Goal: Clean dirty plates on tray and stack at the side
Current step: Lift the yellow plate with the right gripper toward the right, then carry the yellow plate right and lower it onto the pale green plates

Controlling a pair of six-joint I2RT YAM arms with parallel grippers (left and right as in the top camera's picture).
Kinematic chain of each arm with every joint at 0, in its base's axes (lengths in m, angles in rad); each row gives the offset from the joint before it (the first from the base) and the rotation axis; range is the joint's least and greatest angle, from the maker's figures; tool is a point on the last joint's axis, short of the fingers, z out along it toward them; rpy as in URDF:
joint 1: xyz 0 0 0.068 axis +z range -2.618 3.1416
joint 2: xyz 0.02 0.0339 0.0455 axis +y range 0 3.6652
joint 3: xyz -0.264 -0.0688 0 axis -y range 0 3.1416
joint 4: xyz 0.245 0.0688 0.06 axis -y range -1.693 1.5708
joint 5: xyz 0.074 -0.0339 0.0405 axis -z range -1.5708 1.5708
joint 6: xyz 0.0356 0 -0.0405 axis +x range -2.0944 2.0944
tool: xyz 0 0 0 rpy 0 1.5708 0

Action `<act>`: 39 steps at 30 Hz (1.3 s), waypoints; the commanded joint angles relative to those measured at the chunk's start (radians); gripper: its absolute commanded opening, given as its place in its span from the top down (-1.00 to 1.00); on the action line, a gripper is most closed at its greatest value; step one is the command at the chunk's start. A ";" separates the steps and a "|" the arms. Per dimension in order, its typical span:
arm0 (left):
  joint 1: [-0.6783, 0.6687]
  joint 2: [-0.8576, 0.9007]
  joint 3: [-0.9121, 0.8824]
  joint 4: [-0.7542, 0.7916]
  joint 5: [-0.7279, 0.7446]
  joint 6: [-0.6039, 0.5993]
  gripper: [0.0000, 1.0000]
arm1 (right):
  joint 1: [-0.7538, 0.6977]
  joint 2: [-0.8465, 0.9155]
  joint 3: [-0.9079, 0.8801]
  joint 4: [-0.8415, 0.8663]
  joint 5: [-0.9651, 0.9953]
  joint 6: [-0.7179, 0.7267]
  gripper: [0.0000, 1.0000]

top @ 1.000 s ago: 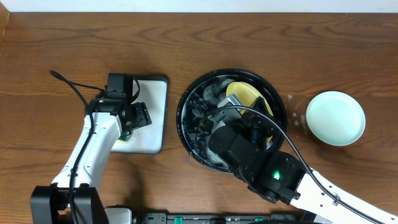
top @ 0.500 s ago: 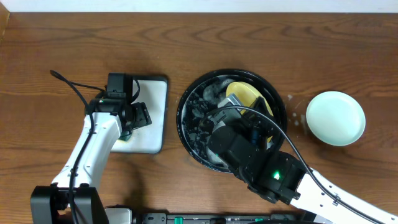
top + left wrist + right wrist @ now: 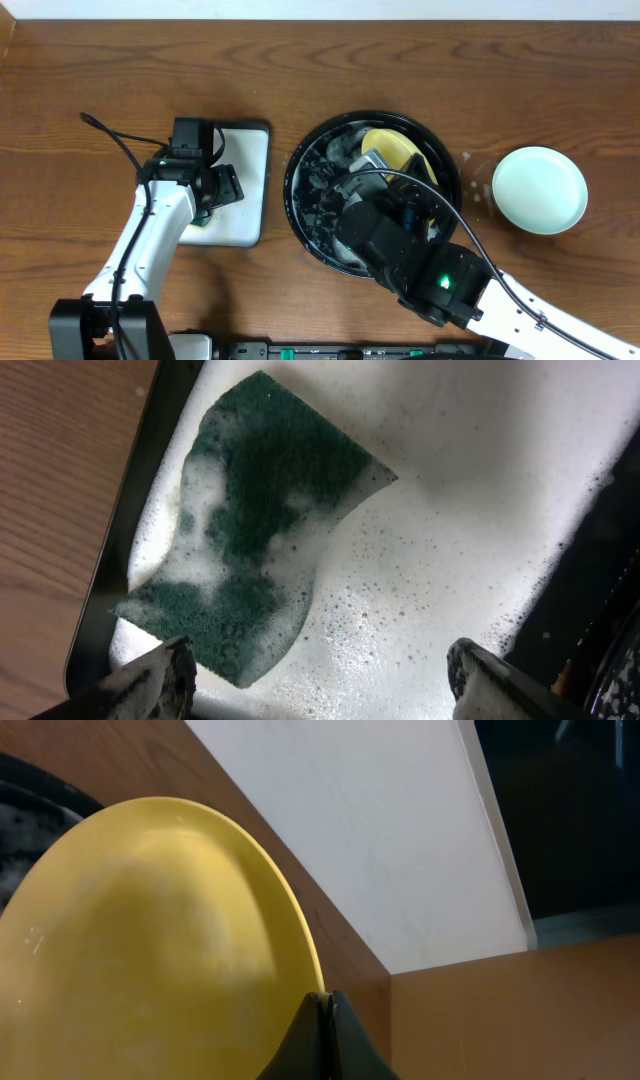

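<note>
The black tray (image 3: 372,115) sits mid-table, wet and foamy. A pale yellow plate (image 3: 395,148) is tilted up in it. My right gripper (image 3: 375,163) is shut on that plate's rim; in the right wrist view the fingers (image 3: 325,1002) pinch the edge of the yellow plate (image 3: 150,940). One mint-green plate (image 3: 540,190) lies flat on the bare wood to the right of the tray. A second mint plate does not show. My left gripper (image 3: 320,680) is open and empty over a foamy green sponge (image 3: 260,530).
The sponge lies in a white rectangular black-edged dish (image 3: 245,170) left of the tray, full of suds (image 3: 460,490). My right arm covers the tray's lower half. Water drops (image 3: 470,160) lie between the tray and the mint plate.
My right gripper has stayed still with the yellow plate in it. The left arm has not moved.
</note>
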 commanded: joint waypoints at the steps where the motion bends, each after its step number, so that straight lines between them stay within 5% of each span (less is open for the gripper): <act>1: 0.003 -0.002 0.002 -0.003 0.005 0.006 -0.64 | 0.006 -0.014 0.020 0.009 0.036 -0.007 0.98; 13: 0.003 -0.002 0.002 -0.004 0.005 0.006 -0.64 | 0.003 -0.014 0.020 0.025 0.076 0.015 0.98; 21: 0.003 -0.002 0.002 -0.003 0.006 0.006 -0.64 | -0.070 -0.014 0.020 -0.052 -0.090 0.339 0.98; 28: 0.003 -0.002 0.002 -0.003 0.005 0.006 -0.64 | -0.330 -0.014 0.020 -0.188 -0.534 0.702 0.98; 39: 0.003 -0.002 0.002 -0.003 0.005 0.006 -0.64 | -0.996 -0.014 0.020 -0.173 -1.180 0.698 0.98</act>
